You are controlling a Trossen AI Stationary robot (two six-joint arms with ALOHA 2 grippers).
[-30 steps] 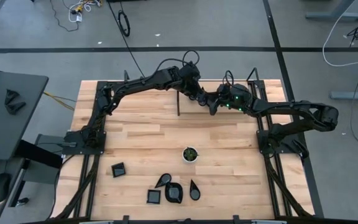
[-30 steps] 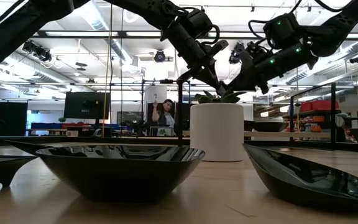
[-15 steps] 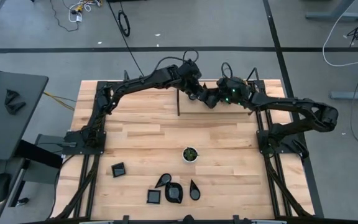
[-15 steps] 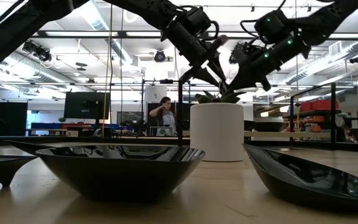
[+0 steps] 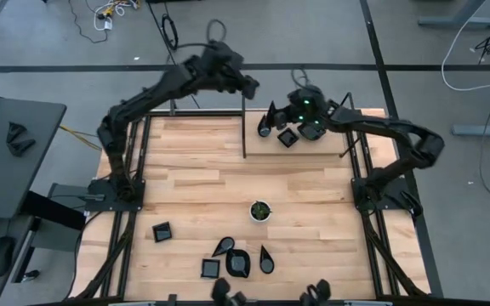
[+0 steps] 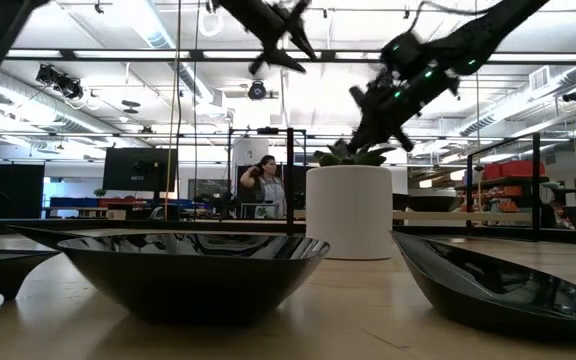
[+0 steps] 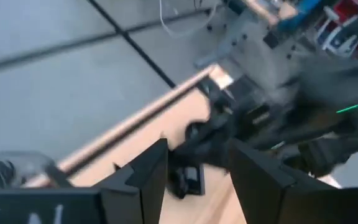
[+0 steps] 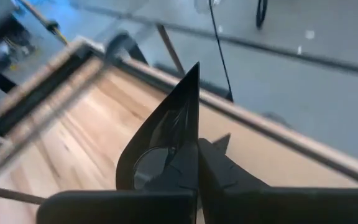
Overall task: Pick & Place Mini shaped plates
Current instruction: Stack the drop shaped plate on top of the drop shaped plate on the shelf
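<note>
From my seat: right gripper (image 5: 272, 121) is up at the far edge of the table (image 5: 194, 170), clamped on a teardrop plate (image 8: 166, 140). In the right wrist view the black dish stands on edge between the fingers (image 8: 225, 174), pointed tip up, so def gripping. There's also a small square plate (image 5: 288, 137) showing right next to that gripper in the high view; can't tell if it's lying on the wood or hanging off something.

Left gripper (image 7: 194, 165) is raised over the far edge too, a bit left of the right one. Left wrist view shows its fingers (image 7: 148, 174) spread apart w/ nothing between them, so open.

More plates are at the near side: square one (image 5: 162, 231) off by itself on the left, then a cluster w/ another square (image 5: 211, 269), a teardrop (image 5: 223, 247), a rounded leaf one (image 5: 238, 264) and a 2nd teardrop (image 5: 266, 258). White cup w/ green inside (image 5: 260, 210) sits mid-table, well apart from both grippers. Person (image 6: 265, 185) visible in the room behind, low view.
</note>
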